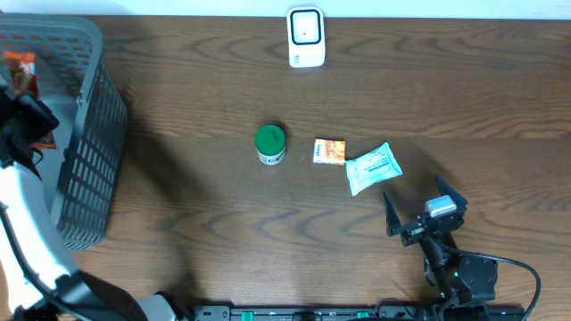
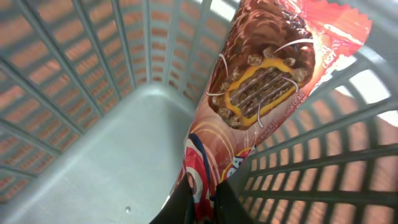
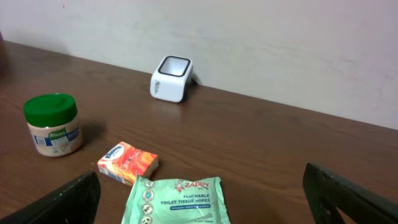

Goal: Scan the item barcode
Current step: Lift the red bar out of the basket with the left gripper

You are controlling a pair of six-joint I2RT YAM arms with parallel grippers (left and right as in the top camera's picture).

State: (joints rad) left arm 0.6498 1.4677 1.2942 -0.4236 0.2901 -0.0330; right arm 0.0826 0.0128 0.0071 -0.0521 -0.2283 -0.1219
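Down at the near edge, the right gripper [image 1: 413,189] hovers over the table [image 1: 205,223] with its jaws spread wide and nothing between them. Just beyond its fingers lies a pack of toilet tissue wipes [image 1: 373,168], flat on the wood. Touching or nearly touching that pack's far-left corner is a small orange packet [image 1: 329,151]. Left of the packet, a little apart, a jar with a green lid [image 1: 269,144] stands upright. Over on the left side, the left gripper [image 2: 202,205] is up above the gray basket [image 1: 89,152], and it's clamped tight on the middle of a red snack wrapper [image 2: 261,87]. The wrapper runs out from the fingers toward the basket's slatted wall. Way at the far edge, well apart from everything, sits the white scanner [image 1: 305,37].
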